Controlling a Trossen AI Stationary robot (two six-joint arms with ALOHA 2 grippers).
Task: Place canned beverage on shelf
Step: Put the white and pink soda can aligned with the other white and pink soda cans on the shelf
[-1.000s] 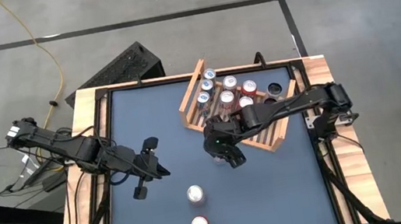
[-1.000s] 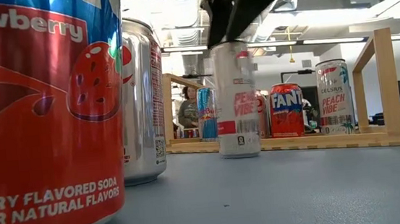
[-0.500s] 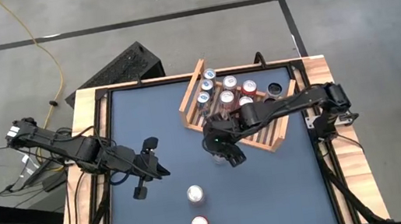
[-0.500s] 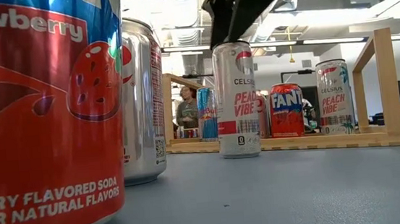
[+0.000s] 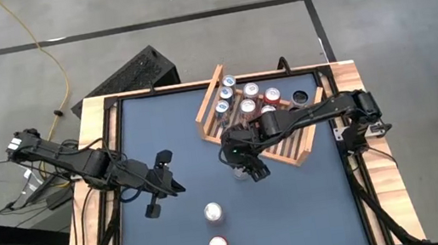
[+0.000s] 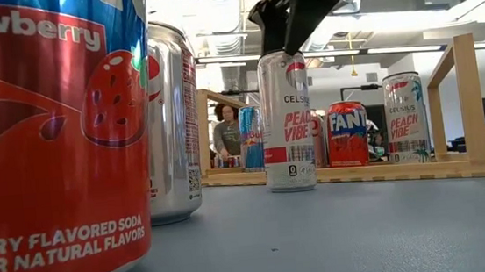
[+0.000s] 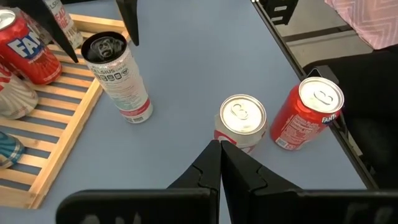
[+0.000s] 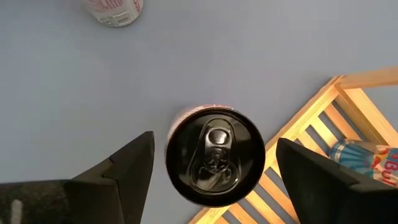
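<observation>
While the left gripper [image 5: 162, 185] rests shut at table left | right gripper [image 8: 208, 163] open, fingers straddling Celsius can [image 6: 286, 121] | can upright just before shelf [image 5: 290, 157]

This is a robotics lab or workshop in a large open industrial room. At the top of the low view, exposed ducts and pipes [image 6: 222, 6] run under the ceiling with strip lights. The high view shows a bare concrete floor [image 5: 186, 7] crossed by dark lines, a yellow cable [image 5: 51, 56] trailing at upper left, and a wood-framed worktop [image 5: 179, 145] carrying two mounted arms.
</observation>
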